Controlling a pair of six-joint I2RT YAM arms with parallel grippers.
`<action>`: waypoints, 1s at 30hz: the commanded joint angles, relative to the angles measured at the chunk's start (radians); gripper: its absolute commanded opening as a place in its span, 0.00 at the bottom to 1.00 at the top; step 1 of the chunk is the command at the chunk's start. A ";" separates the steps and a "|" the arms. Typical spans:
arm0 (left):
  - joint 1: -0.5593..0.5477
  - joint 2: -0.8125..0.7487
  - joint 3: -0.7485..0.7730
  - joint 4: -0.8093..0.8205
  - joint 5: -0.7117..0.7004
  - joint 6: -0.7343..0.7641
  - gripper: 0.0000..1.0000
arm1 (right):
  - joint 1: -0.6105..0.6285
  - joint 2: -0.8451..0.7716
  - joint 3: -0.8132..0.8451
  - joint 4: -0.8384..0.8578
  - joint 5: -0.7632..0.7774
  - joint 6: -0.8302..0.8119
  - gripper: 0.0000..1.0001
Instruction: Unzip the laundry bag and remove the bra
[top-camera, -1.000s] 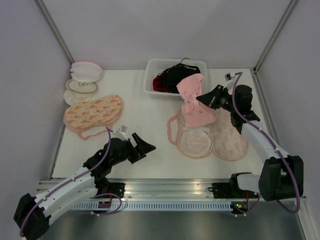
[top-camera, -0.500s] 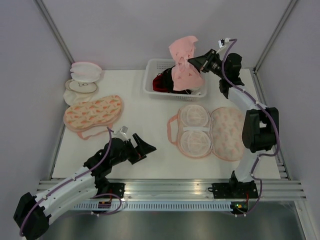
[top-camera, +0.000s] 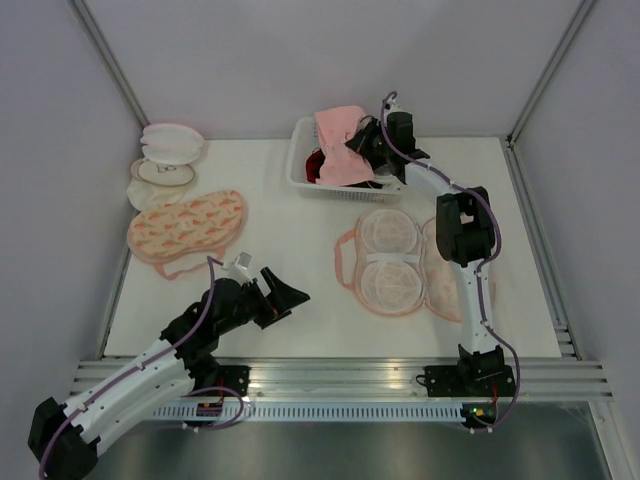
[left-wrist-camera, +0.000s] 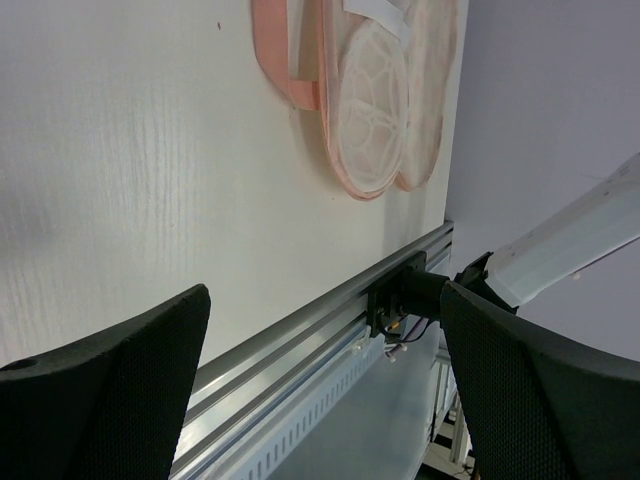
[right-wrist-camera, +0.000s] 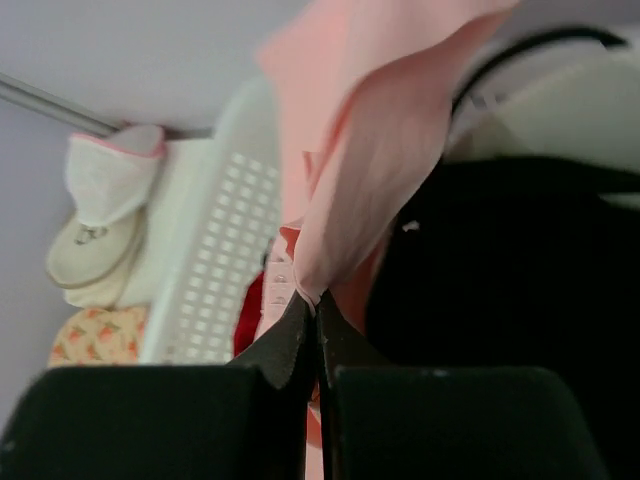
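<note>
Left arm is folded low near its base with the left gripper (top-camera: 283, 297) pointing right, fingers (left-wrist-camera: 110, 385) spread wide; right arm reaches fully forward, right gripper (top-camera: 362, 142) pinched closed on the bra (top-camera: 338, 150).

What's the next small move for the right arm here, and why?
Probably open the right jaws: they pinch the pale pink fabric bra over the white plastic basket, and the peach-pink carrot-print laundry bag lies open and empty.

The left gripper (left-wrist-camera: 325, 293) spreads wide, its black fingers (left-wrist-camera: 120, 390) filling the lower corners, above the white table (left-wrist-camera: 130, 150), with the opened laundry bag (left-wrist-camera: 375, 100) at top centre and a metal rail (left-wrist-camera: 300, 350) crossing below.
</note>
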 joint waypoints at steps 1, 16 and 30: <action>0.004 -0.003 0.014 -0.023 -0.017 0.023 0.99 | 0.005 0.012 -0.004 -0.162 0.108 -0.104 0.00; 0.004 -0.034 -0.004 -0.026 -0.009 0.016 0.99 | 0.002 -0.146 -0.103 -0.137 0.096 -0.174 0.42; 0.004 -0.101 0.000 -0.074 -0.020 0.020 0.99 | -0.003 -0.483 -0.117 -0.383 0.309 -0.259 0.78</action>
